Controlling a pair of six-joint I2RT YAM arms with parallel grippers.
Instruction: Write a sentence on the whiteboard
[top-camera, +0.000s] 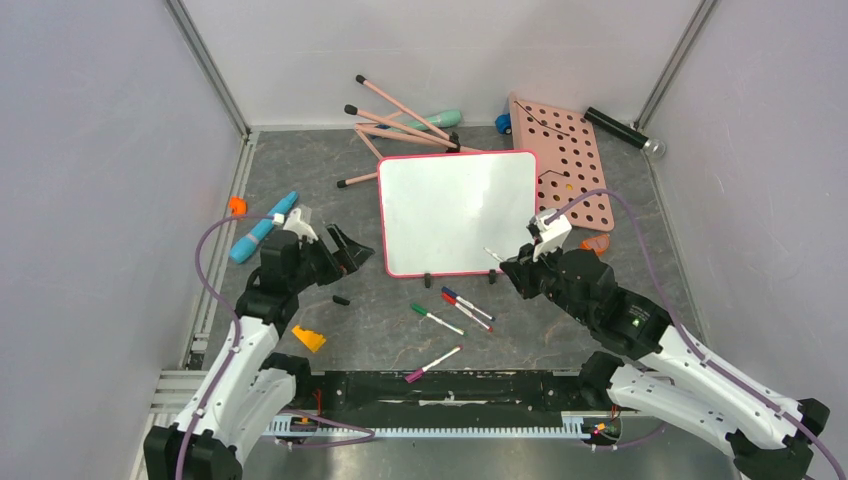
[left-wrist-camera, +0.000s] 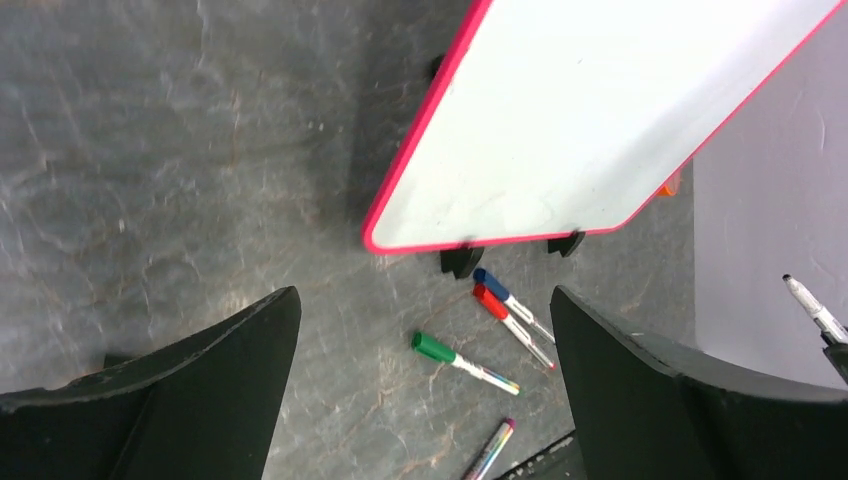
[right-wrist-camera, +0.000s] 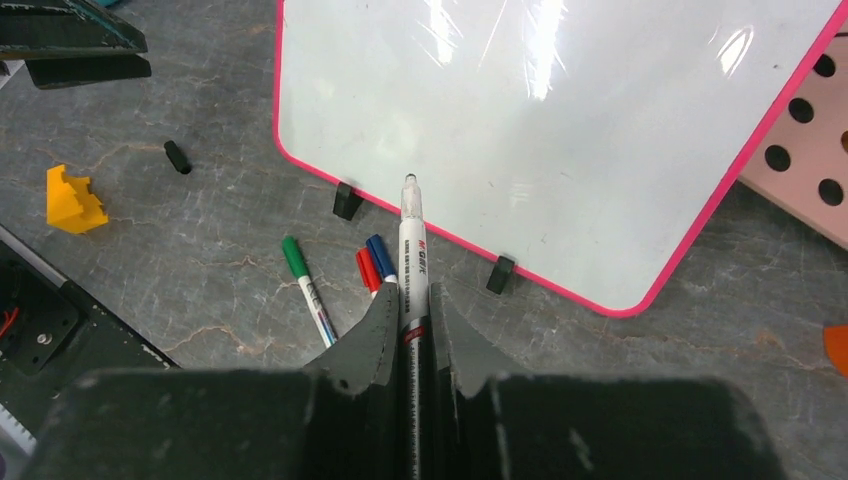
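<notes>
You get bright, even light from overhead, so shadows on the grey marbled table (top-camera: 400, 320) fall soft and short. The glossy white board with the pink-red rim (top-camera: 455, 210) throws white glare streaks near its far edge in the right wrist view. Your right gripper shows its black fingers (left-wrist-camera: 180, 400) blurred close to the lens, while the thin white marker (right-wrist-camera: 412, 260) reads sharp.

No legible writing on the whiteboard (top-camera: 455, 210); print on the marker (right-wrist-camera: 413, 262) unreadably small.
</notes>
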